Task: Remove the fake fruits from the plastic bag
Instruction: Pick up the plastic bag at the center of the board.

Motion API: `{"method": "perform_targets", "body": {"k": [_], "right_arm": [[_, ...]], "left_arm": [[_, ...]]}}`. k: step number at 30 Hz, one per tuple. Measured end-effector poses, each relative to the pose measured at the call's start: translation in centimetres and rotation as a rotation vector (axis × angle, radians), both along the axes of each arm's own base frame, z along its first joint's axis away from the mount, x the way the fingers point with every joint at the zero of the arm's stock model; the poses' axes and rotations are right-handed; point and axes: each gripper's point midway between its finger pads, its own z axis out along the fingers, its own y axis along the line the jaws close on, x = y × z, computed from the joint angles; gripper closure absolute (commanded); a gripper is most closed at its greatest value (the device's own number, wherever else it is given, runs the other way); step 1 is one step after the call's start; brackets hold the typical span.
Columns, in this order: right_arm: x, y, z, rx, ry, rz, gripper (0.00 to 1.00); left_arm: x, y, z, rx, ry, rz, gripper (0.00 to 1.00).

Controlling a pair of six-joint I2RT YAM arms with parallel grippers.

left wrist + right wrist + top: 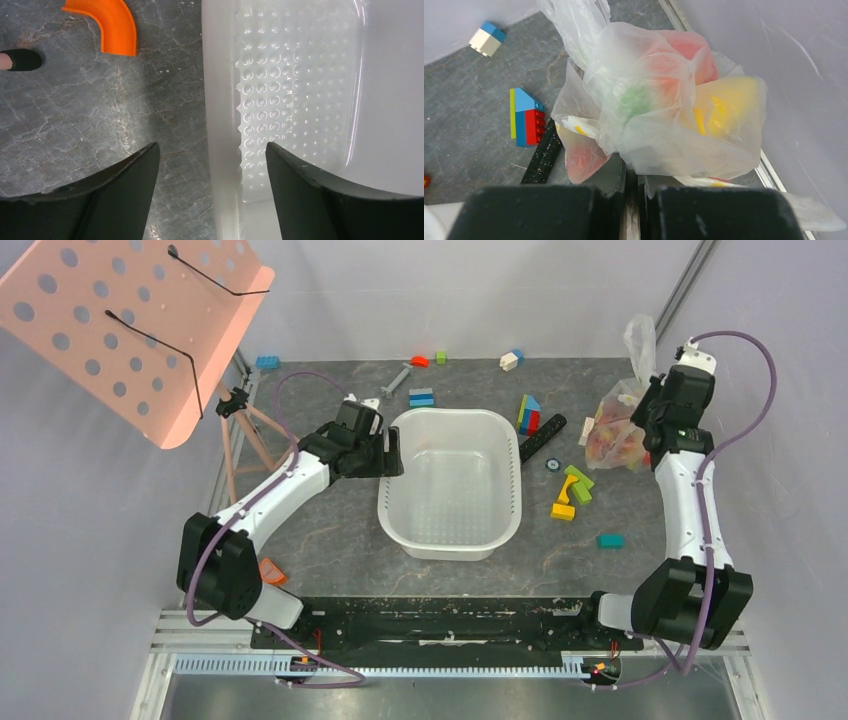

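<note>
The plastic bag [615, 430] hangs from my right gripper at the table's right edge, bulging with the fake fruits [674, 100]: red, green and yellow shapes show blurred through the film. One bag handle [641, 340] stands up against the wall. My right gripper [634, 175] is shut on a fold of the bag [654, 115] at its near side; in the top view it [652, 435] sits right beside the bag. My left gripper [212, 165] is open, its jaws either side of the white basin's left rim [220, 125]; in the top view it [392, 452] is at that rim.
The white perforated basin [452, 540] stands mid-table. Coloured toy blocks [528, 415] and a black strip [542, 437] lie between basin and bag, more blocks [574, 490] nearer. An orange curved piece [107, 25] lies left of the basin. A pink perforated stand [130, 320] is at the far left.
</note>
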Motion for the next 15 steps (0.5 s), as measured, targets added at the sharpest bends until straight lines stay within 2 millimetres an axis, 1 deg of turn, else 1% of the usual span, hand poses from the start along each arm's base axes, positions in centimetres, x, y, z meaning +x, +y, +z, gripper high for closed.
{"method": "perform_targets", "body": {"k": [3,8,11,15], "right_arm": [[-0.4,0.2,1.4,-0.007,-0.029,0.007,1.00],[-1.4,0.8,3.7,-0.012,-0.085,0.020,1.00],[-1.7,1.0,4.5,-0.011,-0.110,0.029,1.00],[-1.8,1.4,4.9,-0.005,-0.122,0.043,1.00]], "left_arm": [[0.3,-0.3,-0.2,-0.004,-0.003,-0.003,0.25],[1.3,-1.0,-0.4,-0.017,-0.005,-0.011,0.41],[1.8,-1.6,-1.0,-0.026,0.009,-0.024,0.53],[2.0,-2.1,-1.5,-0.035,0.030,-0.037,0.68]]}}
